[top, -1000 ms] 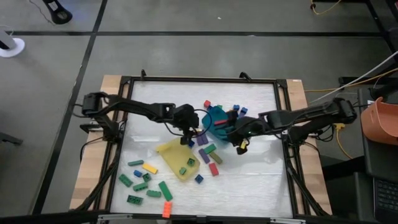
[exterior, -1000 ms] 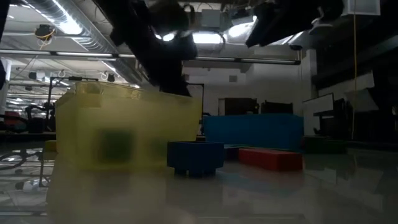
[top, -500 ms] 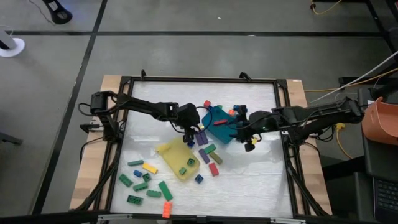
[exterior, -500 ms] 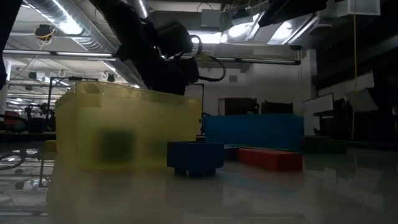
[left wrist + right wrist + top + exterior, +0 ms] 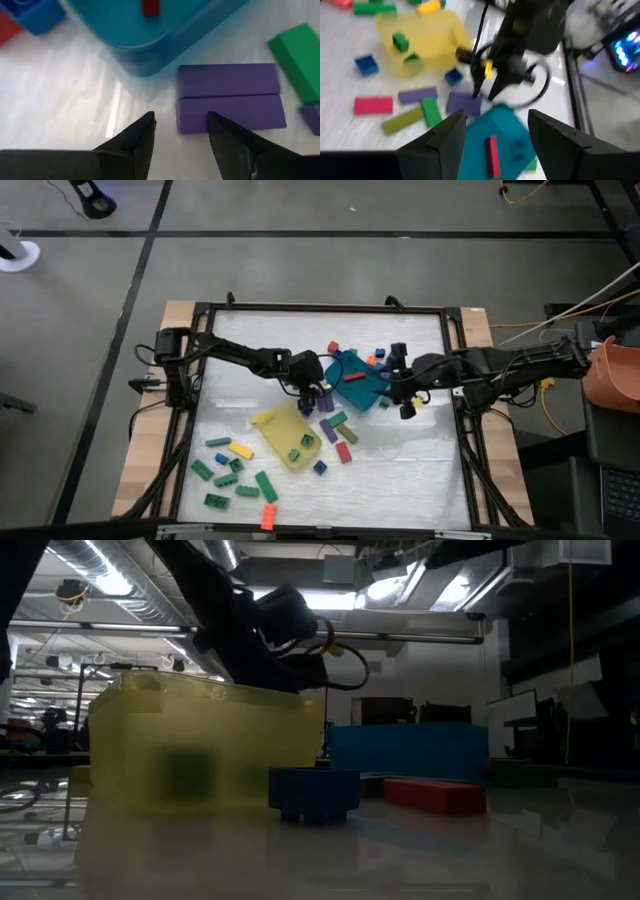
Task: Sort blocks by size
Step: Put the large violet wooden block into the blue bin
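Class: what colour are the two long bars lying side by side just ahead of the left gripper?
Purple bars; clearest in the left wrist view.

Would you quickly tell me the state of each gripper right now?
Left gripper: open, empty, fingers just above the two purple bars beside the teal tray.
Right gripper: open, empty, above the teal tray.

Purple bars [image 5: 229,99] btwn teal tray [image 5: 150,45], gripper [image 5: 180,131]

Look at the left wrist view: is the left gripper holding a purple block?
No. The left gripper is open, its fingers empty, above the white table beside two purple blocks.
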Robot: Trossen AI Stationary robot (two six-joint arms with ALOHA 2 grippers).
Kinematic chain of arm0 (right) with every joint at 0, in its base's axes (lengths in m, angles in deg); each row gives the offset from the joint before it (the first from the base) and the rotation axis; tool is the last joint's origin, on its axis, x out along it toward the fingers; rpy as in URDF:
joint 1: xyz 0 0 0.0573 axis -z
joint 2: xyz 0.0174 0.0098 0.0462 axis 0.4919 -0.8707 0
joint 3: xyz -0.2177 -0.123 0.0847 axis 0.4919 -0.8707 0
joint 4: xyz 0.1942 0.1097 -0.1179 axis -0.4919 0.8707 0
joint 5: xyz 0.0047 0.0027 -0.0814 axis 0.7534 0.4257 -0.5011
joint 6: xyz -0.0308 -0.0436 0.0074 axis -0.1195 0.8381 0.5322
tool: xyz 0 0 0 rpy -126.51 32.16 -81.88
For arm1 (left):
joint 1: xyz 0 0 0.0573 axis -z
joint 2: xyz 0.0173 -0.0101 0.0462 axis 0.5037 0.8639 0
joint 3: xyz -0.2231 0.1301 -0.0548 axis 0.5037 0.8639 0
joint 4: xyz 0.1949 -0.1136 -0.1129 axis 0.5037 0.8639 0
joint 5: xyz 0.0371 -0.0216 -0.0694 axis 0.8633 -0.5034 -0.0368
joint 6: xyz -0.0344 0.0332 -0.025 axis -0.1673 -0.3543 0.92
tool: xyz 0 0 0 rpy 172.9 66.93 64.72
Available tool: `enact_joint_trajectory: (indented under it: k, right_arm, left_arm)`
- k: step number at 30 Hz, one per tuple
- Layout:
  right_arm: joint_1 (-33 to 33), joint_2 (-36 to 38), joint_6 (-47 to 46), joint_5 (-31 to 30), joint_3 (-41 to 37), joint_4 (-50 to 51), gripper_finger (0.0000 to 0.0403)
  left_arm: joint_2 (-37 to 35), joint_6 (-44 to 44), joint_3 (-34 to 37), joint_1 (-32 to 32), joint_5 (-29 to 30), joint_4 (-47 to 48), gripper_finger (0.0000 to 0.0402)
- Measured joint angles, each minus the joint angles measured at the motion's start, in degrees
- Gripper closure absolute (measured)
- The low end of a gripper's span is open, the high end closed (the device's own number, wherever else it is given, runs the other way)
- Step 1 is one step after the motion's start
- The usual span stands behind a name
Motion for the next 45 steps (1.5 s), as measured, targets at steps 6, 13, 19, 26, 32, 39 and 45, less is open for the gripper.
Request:
enact_joint_trajectory:
  k: [6, 13, 19, 26, 32, 39, 45]
  right_arm:
    - [0.0, 0.8, -4.6, -0.6, 0.0, 5.9, 0.0189]
    - [0.0, 1.1, -8.0, -0.7, 0.0, 10.2, 0.0189]
    - [0.0, 1.1, -8.1, -0.7, 0.0, 10.7, 0.0189]
    - [0.0, 1.1, -8.1, -0.8, 0.0, 10.7, 0.0189]
    - [0.0, 1.1, -11.1, -1.0, 0.0, 13.7, 0.0189]
    - [0.0, 2.7, -18.2, -5.5, -0.6, 20.8, 0.0189]
    - [0.0, 5.5, -18.5, -5.9, -3.3, 19.4, 0.0189]
  left_arm:
    - [-0.2, 0.7, 0.0, -1.8, 2.3, 1.2, 0.0234]
    - [-1.4, 3.8, 0.0, -6.3, 3.0, 4.1, 0.0234]
    - [-4.0, 4.0, 0.2, -10.6, 3.4, 10.3, 0.0234]
    - [-6.6, 2.3, 0.2, -13.1, 2.2, 12.0, 0.0234]
    - [-8.7, -8.3, 0.2, -11.4, 0.8, 10.2, 0.0234]
    - [-6.4, -34.7, 0.2, -6.7, -1.7, 9.9, 0.0234]
    - [-4.4, -40.2, 0.2, -5.7, -1.5, 7.4, 0.0234]
